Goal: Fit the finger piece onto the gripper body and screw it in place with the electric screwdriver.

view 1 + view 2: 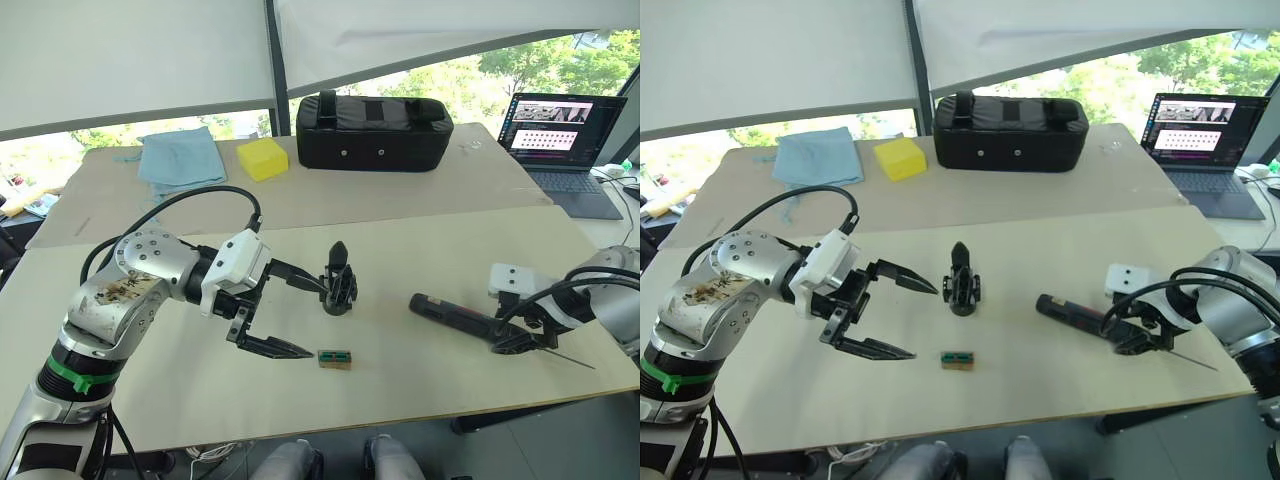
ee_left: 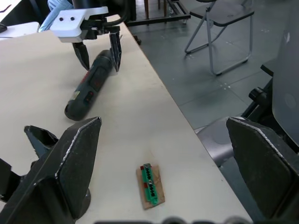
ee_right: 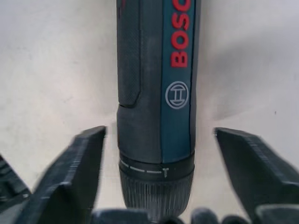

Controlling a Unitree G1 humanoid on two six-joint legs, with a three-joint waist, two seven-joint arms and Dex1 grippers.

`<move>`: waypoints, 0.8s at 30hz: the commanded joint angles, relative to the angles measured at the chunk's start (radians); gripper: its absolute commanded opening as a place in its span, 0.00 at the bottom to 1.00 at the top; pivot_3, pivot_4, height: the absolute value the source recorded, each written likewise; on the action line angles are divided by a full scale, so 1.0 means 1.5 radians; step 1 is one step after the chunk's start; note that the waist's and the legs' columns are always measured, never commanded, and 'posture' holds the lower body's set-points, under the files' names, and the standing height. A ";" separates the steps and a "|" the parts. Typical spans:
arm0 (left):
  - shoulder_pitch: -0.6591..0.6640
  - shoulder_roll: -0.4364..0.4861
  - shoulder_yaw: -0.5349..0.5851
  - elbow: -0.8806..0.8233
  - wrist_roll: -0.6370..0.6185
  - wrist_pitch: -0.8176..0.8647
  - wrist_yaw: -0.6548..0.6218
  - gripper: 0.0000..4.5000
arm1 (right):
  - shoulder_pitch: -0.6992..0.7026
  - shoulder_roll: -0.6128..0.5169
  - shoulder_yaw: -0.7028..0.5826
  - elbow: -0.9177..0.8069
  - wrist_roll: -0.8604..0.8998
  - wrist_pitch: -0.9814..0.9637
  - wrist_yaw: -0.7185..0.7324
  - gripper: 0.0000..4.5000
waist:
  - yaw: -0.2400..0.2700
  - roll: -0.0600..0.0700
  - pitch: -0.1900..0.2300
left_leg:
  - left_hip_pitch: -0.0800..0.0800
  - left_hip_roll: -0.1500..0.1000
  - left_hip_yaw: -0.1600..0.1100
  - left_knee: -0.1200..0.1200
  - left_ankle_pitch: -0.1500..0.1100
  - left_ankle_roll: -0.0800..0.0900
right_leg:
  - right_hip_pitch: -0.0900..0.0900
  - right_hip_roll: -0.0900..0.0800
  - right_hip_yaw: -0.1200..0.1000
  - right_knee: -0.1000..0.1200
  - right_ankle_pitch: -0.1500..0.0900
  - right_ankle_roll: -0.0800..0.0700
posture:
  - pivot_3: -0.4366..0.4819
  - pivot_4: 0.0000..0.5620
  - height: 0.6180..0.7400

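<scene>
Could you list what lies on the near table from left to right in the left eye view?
Left gripper → black finger piece standing on the ribbed black gripper body → dark cylindrical electric screwdriver → right gripper.

You see the gripper body (image 1: 339, 292) standing upright at frame centre, the finger piece (image 1: 338, 255) pointing up atop it. The electric screwdriver (image 1: 458, 317) lies flat at right, bit toward the lower right.

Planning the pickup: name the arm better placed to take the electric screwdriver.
Right. The right gripper is open and straddles the electric screwdriver near its bit end, while the open left gripper is by the gripper body.
</scene>
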 commanded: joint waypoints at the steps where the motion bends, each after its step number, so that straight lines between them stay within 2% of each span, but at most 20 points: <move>1: 0.000 0.004 0.003 -0.013 -0.008 -0.002 -0.003 1.00 | -0.024 0.004 0.029 -0.014 -0.012 0.056 0.030 0.98 | 0.000 0.000 0.000 | 0.000 0.000 0.000 0.000 0.000 0.000 | 0.000 0.000 0.000 0.000 0.000 0.000 | 0.48 0.27 1.00; 4: 0.000 -0.005 0.003 -0.008 -0.008 -0.008 0.002 1.00 | -0.033 0.026 0.062 -0.001 -0.036 0.057 0.021 0.98 | -0.001 -0.003 0.001 | 0.000 0.000 0.000 0.000 0.000 0.000 | 0.000 0.000 0.000 0.000 0.000 0.000 | 0.48 0.27 1.00; 8: 0.000 -0.020 0.008 -0.003 -0.009 -0.015 0.011 1.00 | -0.012 0.028 0.086 0.005 -0.068 0.026 0.012 0.74 | 0.002 -0.005 0.001 | 0.002 0.000 0.000 0.000 0.000 0.000 | 0.002 0.000 -0.001 0.000 0.000 0.000 | 0.48 0.27 1.00; 12: 0.010 -0.019 0.010 0.001 -0.001 -0.027 0.009 1.00 | -0.018 0.029 0.062 -0.015 -0.063 -0.004 0.011 0.43 | 0.003 -0.007 0.001 | 0.003 0.000 -0.001 0.000 0.000 0.000 | 0.002 0.001 -0.001 -0.001 0.000 0.000 | 0.48 0.27 1.00; 14: 0.016 -0.011 0.005 0.003 -0.006 -0.008 0.009 1.00 | -0.012 0.010 0.027 -0.049 -0.039 -0.055 0.019 0.43 | 0.002 -0.008 0.001 | 0.003 0.000 -0.001 0.000 0.000 0.000 | 0.002 0.001 -0.001 -0.001 0.000 0.000 | 0.48 0.27 1.00; 17: 0.042 -0.005 -0.002 0.006 -0.008 0.010 0.011 1.00 | 0.043 0.007 -0.106 -0.128 0.063 -0.116 0.008 0.43 | 0.000 -0.007 0.001 | 0.002 0.000 -0.001 0.000 0.000 0.000 | 0.001 0.001 -0.001 0.000 0.000 0.000 | 0.48 0.27 1.00; 19: 0.078 0.006 -0.005 0.010 0.010 -0.023 -0.006 1.00 | 0.123 0.038 -0.250 -0.221 0.174 -0.082 0.003 0.43 | 0.000 -0.005 0.002 | 0.000 0.001 -0.001 -0.001 0.000 0.000 | 0.000 0.001 0.000 0.000 0.000 0.000 | 0.48 0.27 1.00; 21: 0.122 0.015 -0.003 0.019 0.022 -0.053 -0.022 1.00 | 0.198 0.095 -0.377 -0.322 0.273 -0.027 -0.031 0.43 | -0.001 -0.005 0.002 | 0.001 0.001 -0.001 -0.002 0.000 0.000 | 0.000 0.001 0.001 0.000 0.000 -0.001 | 0.48 0.27 1.00; 23: 0.163 0.012 0.003 0.031 0.031 -0.080 -0.021 1.00 | 0.250 0.155 -0.450 -0.411 0.334 0.007 -0.091 0.43 | 0.001 -0.005 0.002 | 0.001 0.002 -0.001 -0.002 0.000 0.000 | 0.000 0.002 0.001 -0.001 0.001 -0.002 | 0.48 0.27 1.00; 24: 0.188 -0.004 0.001 0.050 0.051 -0.112 -0.003 1.00 | 0.275 0.209 -0.476 -0.476 0.382 0.023 -0.142 0.43 | 0.002 -0.005 0.002 | 0.002 0.002 -0.001 -0.003 0.000 0.000 | 0.001 0.002 0.001 -0.001 0.001 -0.002 | 0.48 0.27 1.00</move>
